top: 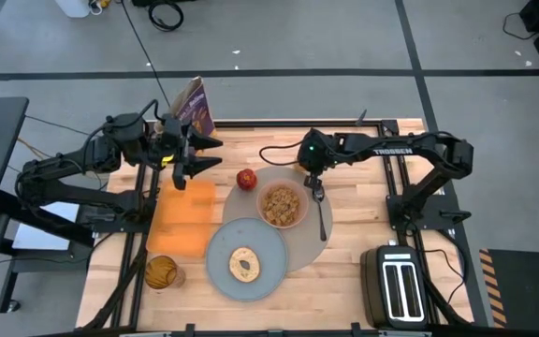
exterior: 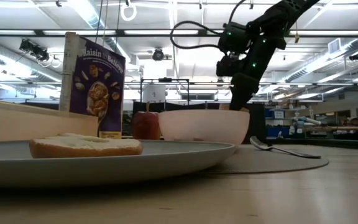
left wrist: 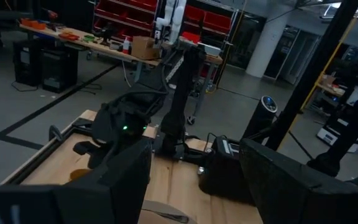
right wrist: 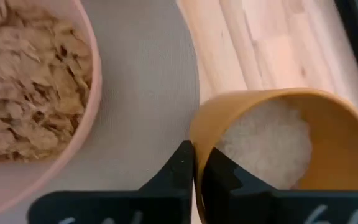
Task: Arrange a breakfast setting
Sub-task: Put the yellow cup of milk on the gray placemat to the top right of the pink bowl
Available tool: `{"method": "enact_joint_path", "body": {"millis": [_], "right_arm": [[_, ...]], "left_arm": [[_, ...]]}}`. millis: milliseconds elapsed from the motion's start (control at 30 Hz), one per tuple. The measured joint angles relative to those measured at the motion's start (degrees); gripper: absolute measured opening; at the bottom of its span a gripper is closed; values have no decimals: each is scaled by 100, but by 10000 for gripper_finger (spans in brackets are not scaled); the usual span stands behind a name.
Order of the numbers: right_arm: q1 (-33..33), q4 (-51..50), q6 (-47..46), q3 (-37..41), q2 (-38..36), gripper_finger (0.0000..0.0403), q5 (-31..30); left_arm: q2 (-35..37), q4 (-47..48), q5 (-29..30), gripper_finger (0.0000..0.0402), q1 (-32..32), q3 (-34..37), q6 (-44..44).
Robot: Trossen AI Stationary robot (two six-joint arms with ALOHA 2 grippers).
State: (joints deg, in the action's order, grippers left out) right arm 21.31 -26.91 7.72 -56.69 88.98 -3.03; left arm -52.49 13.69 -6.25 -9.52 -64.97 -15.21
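A pink bowl (top: 282, 204) of cereal flakes sits on the round grey-beige mat (top: 299, 245), with a metal spoon (top: 321, 215) lying to its right. A grey plate (top: 223, 271) overlaps the mat's near left and carries a bagel half (top: 243, 265). A red apple (top: 246, 178) rests on the table left of the bowl. My right gripper (top: 313, 183) is at the mat's far edge, shut on a small orange cup (right wrist: 272, 143) with white contents. My left gripper (top: 204, 155) is open and empty beside a cereal box (top: 193, 108). My right gripper pinches the orange cup's rim (right wrist: 194, 134) on the side toward the bowl, one finger inside the cup (right wrist: 225, 180) and one outside (right wrist: 178, 169). The fingers come from above. The cup stays upright just off the mat's edge; I cannot tell whether it is lifted.
An orange rectangular tray (top: 183, 217) lies left of the plate, with an amber glass (top: 162, 271) at its near end. A black toaster (top: 396, 285) stands at the near right corner. The cereal box stands upright at the far left edge.
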Motion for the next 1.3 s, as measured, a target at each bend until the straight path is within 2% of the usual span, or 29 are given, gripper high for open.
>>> {"method": "enact_joint_path", "body": {"millis": [167, 333, 500, 700, 1067, 1300], "right_arm": [[21, -74, 50, -100, -47, 14, 53], [-141, -86, 629, -287, -51, 14, 180], [-434, -718, 1256, -645, -42, 14, 134], [-445, -1376, 1324, -1104, -9, 14, 134], [-371, -1726, 2128, -1143, 311, 14, 436], [-360, -1894, 2182, -1274, 567, 14, 450]], "left_arm": [[0, -2, 67, 251, 0, 0, 105], [0, -4, 67, 251, 0, 0, 84], [0, -7, 67, 251, 0, 0, 84], [0, -11, 105, 251, 0, 0, 88], [0, -53, 111, 251, 0, 0, 90], [0, -111, 111, 251, 2, -2, 84]]}}
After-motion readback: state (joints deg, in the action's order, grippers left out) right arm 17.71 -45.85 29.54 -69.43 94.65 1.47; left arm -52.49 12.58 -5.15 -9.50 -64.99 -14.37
